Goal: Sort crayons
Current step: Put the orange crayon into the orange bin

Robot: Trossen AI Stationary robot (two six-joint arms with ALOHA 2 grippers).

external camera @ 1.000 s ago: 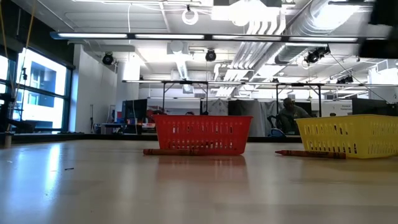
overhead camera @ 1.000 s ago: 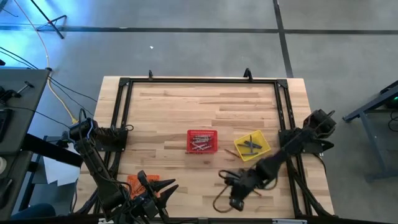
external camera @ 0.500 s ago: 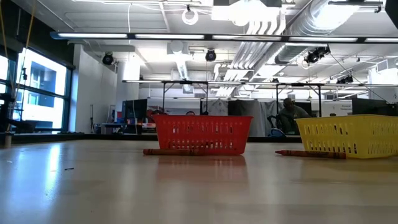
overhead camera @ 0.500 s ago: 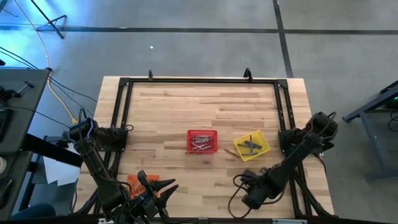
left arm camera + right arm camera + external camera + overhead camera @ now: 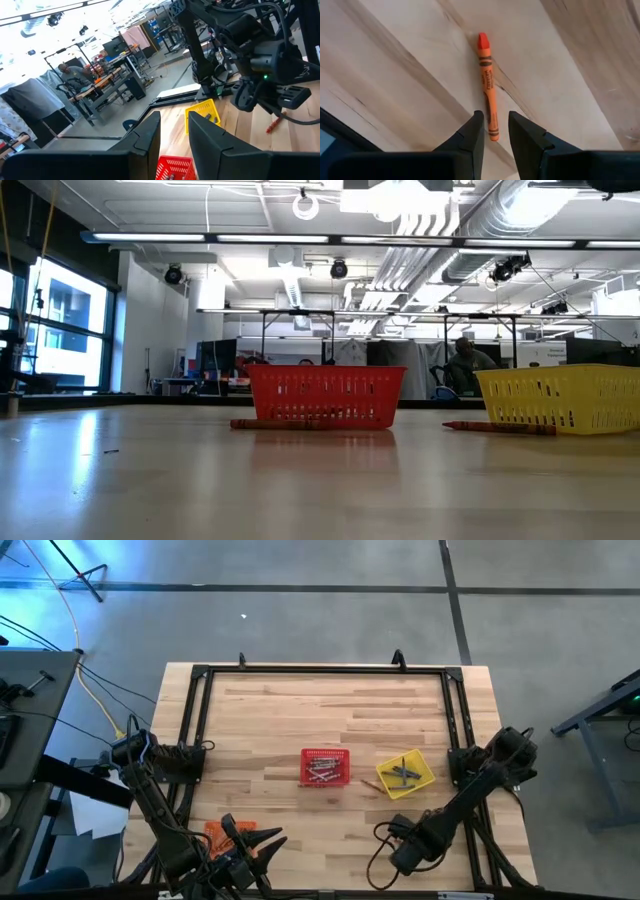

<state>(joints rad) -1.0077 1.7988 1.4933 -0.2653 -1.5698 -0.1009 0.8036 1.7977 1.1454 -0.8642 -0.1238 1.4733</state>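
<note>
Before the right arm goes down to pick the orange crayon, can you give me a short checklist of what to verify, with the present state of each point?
1. Right gripper lined up over the orange crayon: ok, the crayon's near end lies in the gap between the fingers.
2. Fingers have a gap: ok, narrow but wider than the crayon.
3. Crayon lying flat and alone on the table: ok, nothing touches it.
4. Nothing held already: ok, the gap is empty.
5. Height above the table: cannot tell.
6. Left gripper out of the way: ok, it waits at the near left edge, by the orange basket.
</note>
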